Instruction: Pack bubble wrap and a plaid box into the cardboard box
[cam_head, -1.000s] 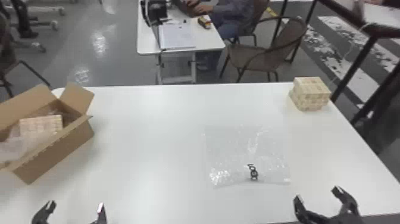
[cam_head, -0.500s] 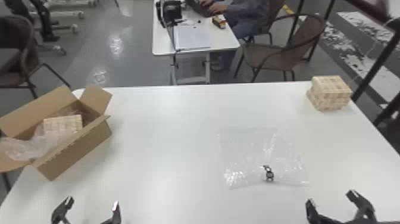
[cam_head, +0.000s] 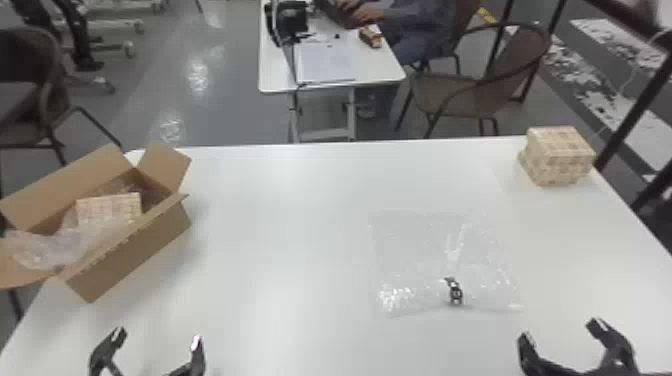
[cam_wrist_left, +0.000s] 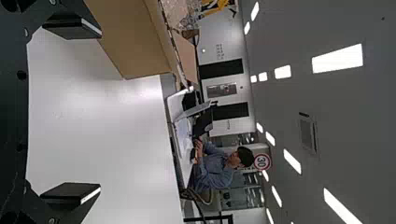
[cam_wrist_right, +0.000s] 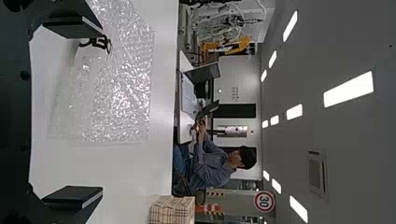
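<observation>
At the head view's bottom left is my left gripper (cam_head: 157, 340), open and empty, in front of the cardboard box (cam_head: 130, 255). My right gripper (cam_head: 562, 335) is open and empty at the bottom right, near the flat bubble wrap (cam_head: 425, 255). The plaid box (cam_head: 557, 155) sits at the table's back right corner. Inside the cardboard box are another plaid box (cam_head: 110, 207) and crumpled bubble wrap (cam_head: 47, 247) spilling over its near left end. In the left wrist view, my left gripper (cam_wrist_left: 98, 112) faces the cardboard box (cam_wrist_left: 135, 42). My right gripper (cam_wrist_right: 100, 114) is by the bubble wrap (cam_wrist_right: 121, 84) in its wrist view.
The white table (cam_head: 280, 210) has open room between the cardboard box and the flat bubble wrap. The cardboard box's flaps (cam_head: 167, 167) stand spread. Beyond the back edge are a smaller table (cam_head: 380, 75) and a brown chair (cam_head: 450, 95).
The head view has swung left, so the table and everything on it sit farther right. Both grippers have stayed open, and the objects keep their places on the table.
</observation>
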